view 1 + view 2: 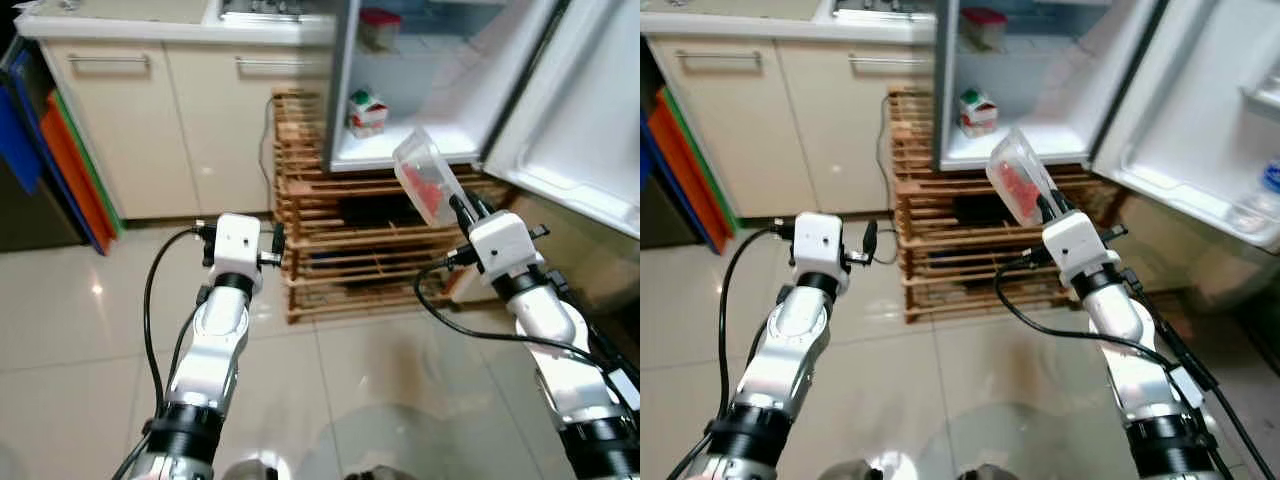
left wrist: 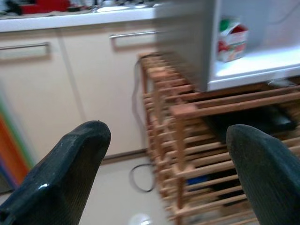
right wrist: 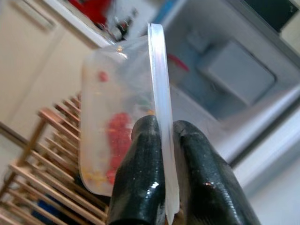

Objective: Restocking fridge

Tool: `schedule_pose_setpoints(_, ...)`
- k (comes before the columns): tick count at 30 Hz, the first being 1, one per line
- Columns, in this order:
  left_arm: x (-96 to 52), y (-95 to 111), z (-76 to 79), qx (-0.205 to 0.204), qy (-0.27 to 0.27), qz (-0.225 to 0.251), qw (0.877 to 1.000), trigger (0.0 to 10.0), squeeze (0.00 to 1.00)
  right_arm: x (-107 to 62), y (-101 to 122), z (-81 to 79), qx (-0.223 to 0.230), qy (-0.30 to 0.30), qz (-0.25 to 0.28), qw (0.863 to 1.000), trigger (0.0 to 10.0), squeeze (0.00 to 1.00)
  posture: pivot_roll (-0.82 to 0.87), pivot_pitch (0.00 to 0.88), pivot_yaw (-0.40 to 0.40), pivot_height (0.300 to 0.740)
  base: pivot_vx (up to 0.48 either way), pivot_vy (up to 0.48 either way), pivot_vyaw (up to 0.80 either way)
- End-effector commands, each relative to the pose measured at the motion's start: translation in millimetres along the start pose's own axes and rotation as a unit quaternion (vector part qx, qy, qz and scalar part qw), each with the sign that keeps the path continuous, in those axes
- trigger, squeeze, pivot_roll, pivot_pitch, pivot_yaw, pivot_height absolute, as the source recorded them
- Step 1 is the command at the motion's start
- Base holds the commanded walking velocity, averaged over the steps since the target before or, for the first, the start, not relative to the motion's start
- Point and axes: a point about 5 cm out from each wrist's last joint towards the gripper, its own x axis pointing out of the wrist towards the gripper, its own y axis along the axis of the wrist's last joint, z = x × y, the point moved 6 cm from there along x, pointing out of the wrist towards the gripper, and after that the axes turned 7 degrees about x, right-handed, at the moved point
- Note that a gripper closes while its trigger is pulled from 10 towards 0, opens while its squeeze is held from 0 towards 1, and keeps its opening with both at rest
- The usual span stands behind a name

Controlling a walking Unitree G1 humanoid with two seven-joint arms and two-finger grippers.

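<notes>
My right gripper (image 1: 463,213) is shut on a clear plastic food container (image 1: 425,178) with red food inside, pinching its rim (image 3: 161,140). It holds the container tilted, in front of the open fridge (image 1: 400,150) and just below its lowest shelf. A red-and-green carton (image 1: 367,110) stands on that shelf, and a red-lidded tub (image 1: 380,25) sits on the shelf above. My left gripper (image 1: 277,245) is open with nothing in it, raised left of the wooden rack (image 1: 340,250); its fingertips (image 2: 77,159) point toward the rack and the carton (image 2: 232,38).
The fridge door (image 1: 580,120) swings open to the right. The fridge rests on a slatted wooden rack. Beige cabinets (image 1: 180,120) under a counter line the left wall, with coloured boards (image 1: 60,170) leaning at the far left. The tiled floor (image 1: 330,380) is glossy.
</notes>
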Motion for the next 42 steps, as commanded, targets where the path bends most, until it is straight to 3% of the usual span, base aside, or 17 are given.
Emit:
schedule_pose_setpoints(1, 3.1, 2, -3.6, -0.004, 0.01, 0.001, 1.0, 10.0, 0.0, -9.3, 9, 8.7, -0.03, 0.004, 0.019, 0.999, 0.0, 0.0, 0.07, 0.035, -0.021, 0.732, 0.0, 0.0, 0.0)
schedule_pose_setpoints(6, 4.5, 2, -2.4, -0.001, 0.005, 0.001, 1.0, 10.0, 0.0, -25.6, 10, 28.5, 0.001, -0.039, 0.017, 0.999, 0.0, 0.0, 0.05, 0.032, -0.003, 0.732, 0.0, 0.0, 0.0)
schedule_pose_setpoints(9, 6.0, 3, 6.8, 0.0, -0.013, 0.002, 1.0, 10.0, 0.0, -52.6, -16, 57.2, 0.153, -0.108, -0.043, 0.981, 0.0, 0.0, 0.02, 0.027, 0.021, 0.732, 0.0, 0.0, 0.0)
schedule_pose_setpoints(10, 6.0, 3, 6.8, 0.0, -0.013, 0.002, 1.0, 10.0, 0.0, -52.6, -16, 57.2, 0.153, -0.108, -0.043, 0.981, 0.0, 0.0, 0.02, 0.027, 0.021, 0.732, 0.0, 0.0, 0.0)
schedule_pose_setpoints(13, 9.4, 8, 18.3, 0.007, -0.035, 0.01, 0.999, 10.0, 0.0, -74.8, -39, 82.0, 0.247, -0.154, -0.069, 0.954, 0.0, 0.0, 0.0, 0.026, 0.054, 0.732, 0.0, 0.0, 0.0)
schedule_pose_setpoints(15, 9.9, 8, 18.9, 0.008, -0.036, 0.011, 0.999, 10.0, 0.0, -75.2, -39, 80.6, 0.259, -0.147, -0.067, 0.952, 0.0, 0.0, -0.01, 0.023, 0.064, 0.732, 0.0, 0.0, 0.0)
schedule_pose_setpoints(19, 14.1, 13, 25.6, 0.005, -0.048, 0.015, 0.999, 10.0, 0.0, -105.8, -50, 87.5, 0.348, -0.124, -0.098, 0.924, 0.0, 0.0, -0.03, 0.019, 0.085, 0.732, 0.0, 0.0, 0.0)
schedule_pose_setpoints(21, 15.3, 14, 26.7, 0.004, -0.051, 0.015, 0.999, 10.0, 0.0, -116.5, -54, 96.6, 0.354, -0.133, -0.11, 0.919, 0.0, 0.0, -0.04, 0.024, 0.096, 0.732, 0.0, 0.0, 0.0)
schedule_pose_setpoints(23, 16.0, 14, 28.1, 0.004, -0.056, 0.016, 0.998, 10.0, 0.0, -122.1, -53, 105.7, 0.334, -0.135, -0.121, 0.925, 0.0, 0.0, -0.04, 0.028, 0.101, 0.732, 0.0, 0.0, 0.0)
schedule_pose_setpoints(29, 17.3, 16, 31.5, 0.005, -0.062, 0.02, 0.998, 10.0, 0.0, -119.3, -36, 137.1, 0.314, -0.152, -0.101, 0.932, 0.0, 0.0, -0.05, 0.031, 0.097, 0.732, 0.0, 0.0, 0.0)
schedule_pose_setpoints(35, 17.7, 20, 29.2, -0.026, -0.052, 0.025, 0.998, 10.0, 0.0, -112.1, -35, 145.6, 0.321, -0.163, -0.097, 0.928, 0.0, 0.0, -0.04, 0.03, 0.083, 0.732, 0.0, 0.0, 0.0)
schedule_pose_setpoints(42, 18.2, 22, 32.2, -0.043, -0.051, 0.022, 0.998, 10.0, 0.0, -100.2, -36, 135.8, 0.333, -0.15, -0.095, 0.926, 0.0, 0.0, -0.04, 0.028, 0.077, 0.732, 0.386, 0.0, 0.0)
